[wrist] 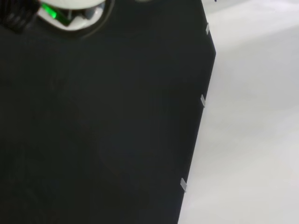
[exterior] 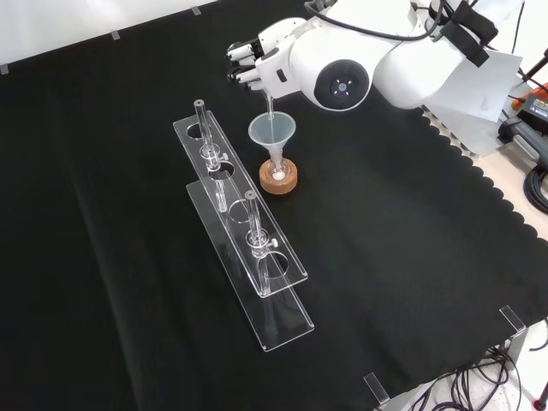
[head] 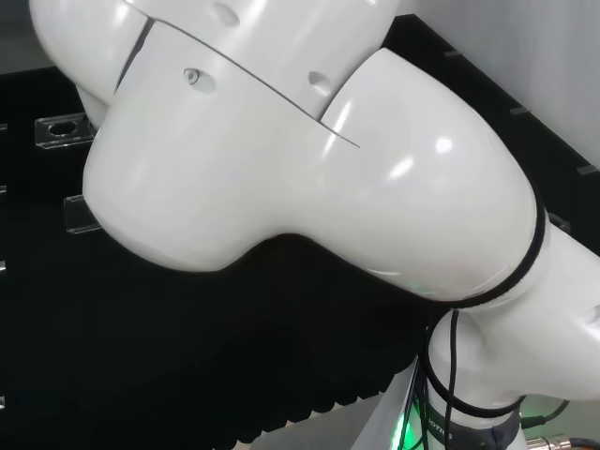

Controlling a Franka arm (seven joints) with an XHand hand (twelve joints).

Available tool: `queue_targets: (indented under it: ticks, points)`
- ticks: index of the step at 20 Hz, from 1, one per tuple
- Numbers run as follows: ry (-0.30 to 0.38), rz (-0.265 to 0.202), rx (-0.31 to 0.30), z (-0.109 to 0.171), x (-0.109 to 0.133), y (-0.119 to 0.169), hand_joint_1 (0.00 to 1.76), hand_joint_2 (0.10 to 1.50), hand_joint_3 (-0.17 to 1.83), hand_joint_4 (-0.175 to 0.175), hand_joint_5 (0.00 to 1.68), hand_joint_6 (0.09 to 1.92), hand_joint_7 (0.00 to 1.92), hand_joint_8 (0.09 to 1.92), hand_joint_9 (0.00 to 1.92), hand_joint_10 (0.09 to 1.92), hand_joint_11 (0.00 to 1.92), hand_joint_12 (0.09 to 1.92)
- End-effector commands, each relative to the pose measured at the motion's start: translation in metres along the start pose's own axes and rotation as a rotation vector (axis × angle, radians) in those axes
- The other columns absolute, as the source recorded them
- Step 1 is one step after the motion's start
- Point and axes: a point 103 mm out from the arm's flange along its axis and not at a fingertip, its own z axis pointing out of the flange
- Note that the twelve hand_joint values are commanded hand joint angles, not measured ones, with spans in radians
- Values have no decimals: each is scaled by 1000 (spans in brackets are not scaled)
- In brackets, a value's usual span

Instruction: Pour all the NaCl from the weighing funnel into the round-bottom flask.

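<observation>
Above the flask (exterior: 278, 175), robot hand (exterior: 257, 60) tilts weighing funnel (exterior: 271, 107) downward.

weighing funnel (exterior: 270, 110) tilted steeply, spout down into clear funnel (exterior: 272, 133) on round-bottom flask (exterior: 278, 171), cork ring (exterior: 279, 181), front view 12 o'clock

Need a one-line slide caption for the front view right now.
Robot hand tips a weighing funnel over the funnel in the flask on its cork ring, beside clear racks.
</observation>
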Motion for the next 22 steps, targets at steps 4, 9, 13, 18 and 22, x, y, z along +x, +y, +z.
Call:
queue_targets:
  ticks: [4, 9, 13, 18, 22]
  points:
    - [-40, 20, 4, -4, -1, -1, 1109, 654, 698, 175, 1234, 761, 588, 643, 953, 447, 635, 1226]
    - [-46, 19, -2, -7, 1, -2, 1109, 653, 699, 175, 1234, 761, 588, 642, 950, 445, 632, 1225]
    - [-53, 24, -5, -9, 1, -3, 1109, 653, 700, 175, 1234, 761, 588, 642, 949, 444, 630, 1225]
    - [-55, 25, 3, -8, 1, -2, 1109, 653, 701, 175, 1234, 761, 589, 641, 949, 444, 629, 1226]
    - [-46, 21, 0, -8, 1, -3, 1109, 653, 701, 175, 1234, 762, 590, 641, 949, 444, 628, 1227]
